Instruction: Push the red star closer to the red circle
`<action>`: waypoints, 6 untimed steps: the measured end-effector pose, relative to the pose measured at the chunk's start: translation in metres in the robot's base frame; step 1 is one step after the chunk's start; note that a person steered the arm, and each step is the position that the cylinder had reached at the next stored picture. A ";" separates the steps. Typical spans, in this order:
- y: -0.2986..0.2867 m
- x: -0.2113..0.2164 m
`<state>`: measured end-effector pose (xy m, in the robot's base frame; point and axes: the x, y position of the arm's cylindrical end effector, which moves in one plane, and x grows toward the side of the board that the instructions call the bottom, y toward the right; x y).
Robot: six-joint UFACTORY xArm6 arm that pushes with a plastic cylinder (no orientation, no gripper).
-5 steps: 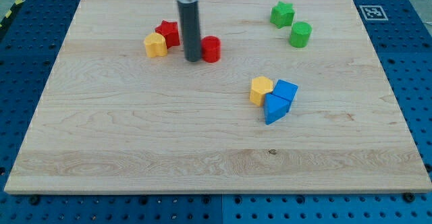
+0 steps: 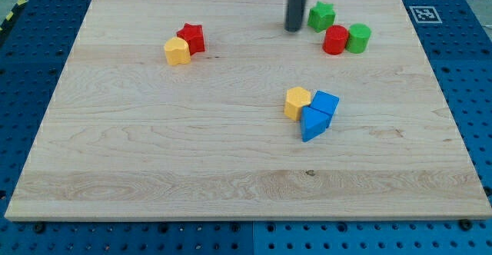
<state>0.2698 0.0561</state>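
Observation:
The red star (image 2: 191,38) sits at the board's upper left, touching a yellow block (image 2: 177,51) at its lower left. The red circle (image 2: 335,40) lies at the upper right, touching the green circle (image 2: 358,38) on its right. My tip (image 2: 293,28) rests on the board just left of the green star (image 2: 321,16), up and to the left of the red circle and far to the right of the red star.
A yellow hexagon block (image 2: 297,102), a blue block (image 2: 326,103) and a blue triangle (image 2: 312,124) cluster right of centre. The wooden board (image 2: 154,163) lies on a blue pegboard. A marker tag (image 2: 422,13) sits by the top right corner.
The red circle has gone from beside the red star to the upper right, against the green circle, which also shifted right. My tip moved right and up to near the green star.

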 end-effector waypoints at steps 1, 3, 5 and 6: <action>-0.100 -0.023; -0.272 0.016; -0.244 0.046; -0.207 0.048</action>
<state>0.3175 -0.1506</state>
